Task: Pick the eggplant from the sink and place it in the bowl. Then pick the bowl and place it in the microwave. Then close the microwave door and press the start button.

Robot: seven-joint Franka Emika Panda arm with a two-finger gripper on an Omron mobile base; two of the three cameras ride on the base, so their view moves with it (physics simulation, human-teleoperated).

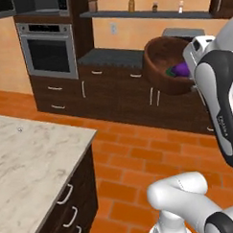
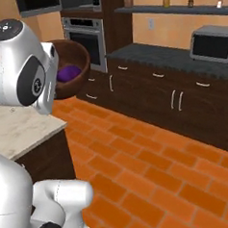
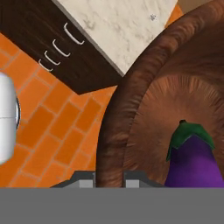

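The eggplant [image 3: 192, 159] lies inside the bowl [image 3: 131, 113], stem cap toward its centre. The bowl hangs in the air over the orange brick floor [image 1: 139, 156], tilted, its rim pinched between the nearly closed jaws of the gripper [image 3: 109, 177]. The marble-topped island [image 1: 29, 160] stands near left; an oven [image 1: 47, 50] is set in the far cabinets.

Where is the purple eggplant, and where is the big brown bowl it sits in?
eggplant [image 3: 194, 159], hand view, on its purple body below the green cap.
bowl [image 1: 157, 64], left base view, on its inner wall left of the eggplant.
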